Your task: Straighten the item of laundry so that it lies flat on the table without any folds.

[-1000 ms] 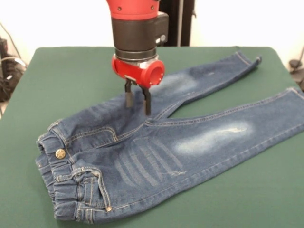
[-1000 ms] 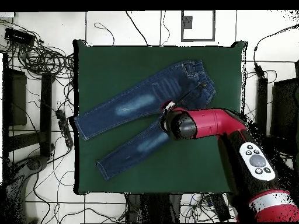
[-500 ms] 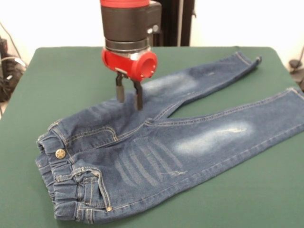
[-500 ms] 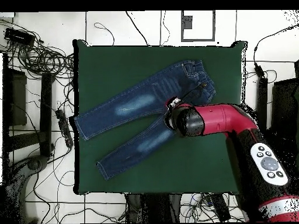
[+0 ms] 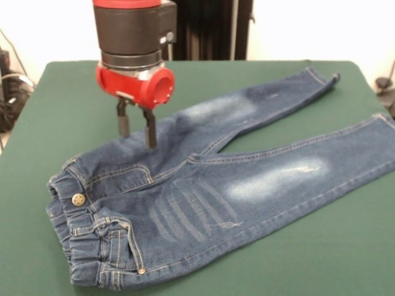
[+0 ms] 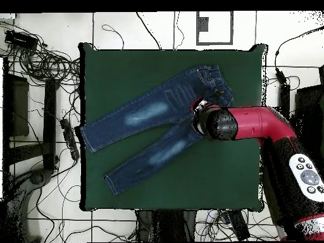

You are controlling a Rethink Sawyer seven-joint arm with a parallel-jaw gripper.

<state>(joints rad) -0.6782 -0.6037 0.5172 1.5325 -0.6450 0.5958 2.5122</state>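
Observation:
The item of laundry (image 5: 203, 191) is a small pair of dark blue jeans with faded pale patches, spread on the green table (image 5: 68, 98) with both legs splayed toward the right and the elastic waistband bunched at the lower left. A brass button shows at the waist. My gripper (image 5: 137, 137) hangs just above the far hip of the jeans, its fingers (image 5: 150, 137) open with nothing between them. In the overhead view the jeans (image 6: 149, 130) run diagonally across the table (image 6: 114, 69), and the gripper (image 6: 201, 109) sits under the red arm's head near the waist.
Cables and dark gear lie on the floor around the table (image 6: 44, 95). A black stand rises behind the table's far edge (image 5: 213, 31). Bare green cloth lies left of the jeans and along the near right side.
The arm has moved left in the front view, from above the crotch toward the far hip near the waistband. The jeans have not shifted. The fingers stay open.

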